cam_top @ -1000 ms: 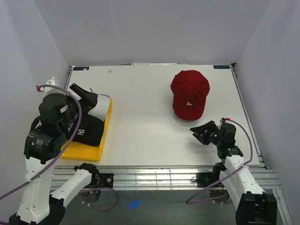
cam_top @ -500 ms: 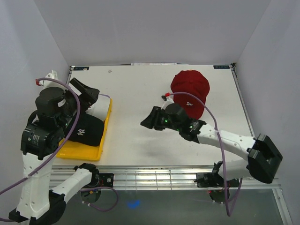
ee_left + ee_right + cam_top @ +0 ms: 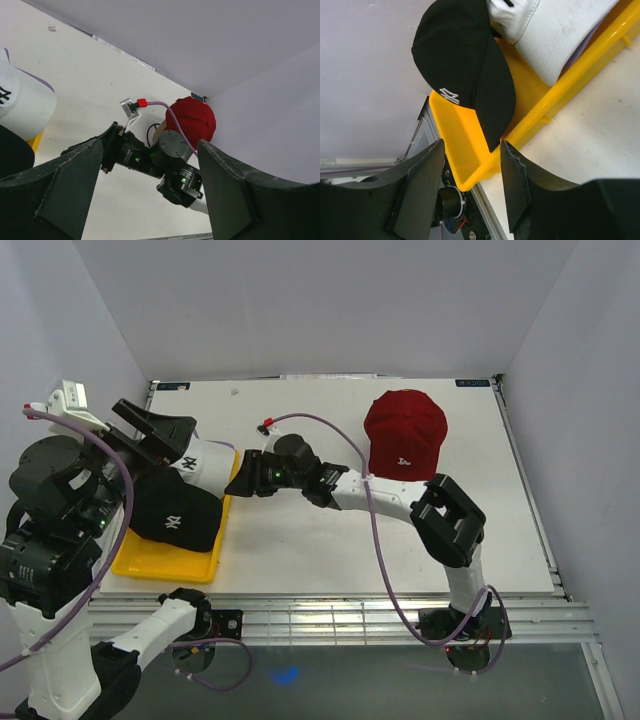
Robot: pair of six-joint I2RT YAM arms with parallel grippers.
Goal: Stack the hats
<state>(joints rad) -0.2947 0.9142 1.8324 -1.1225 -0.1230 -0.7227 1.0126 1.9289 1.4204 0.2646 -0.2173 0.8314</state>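
Black cap [image 3: 175, 515] and white cap [image 3: 205, 462] sit in a yellow tray [image 3: 165, 565], left; red cap [image 3: 405, 435] lies apart on the table [image 3: 300, 540]. Left gripper [image 3: 150, 145] and right gripper [image 3: 250, 475] spread, empty. Caps seem light, soft-crowned; pinch the stiffer brim

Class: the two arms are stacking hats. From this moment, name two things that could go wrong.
1. The right gripper reaches across to the yellow tray while the left gripper hangs open near the same spot. The arms could collide.
2. The right gripper's open jaws face the tray's rim beside the black cap and white cap. It might shove the tray, or pinch only a brim so the cap slips.
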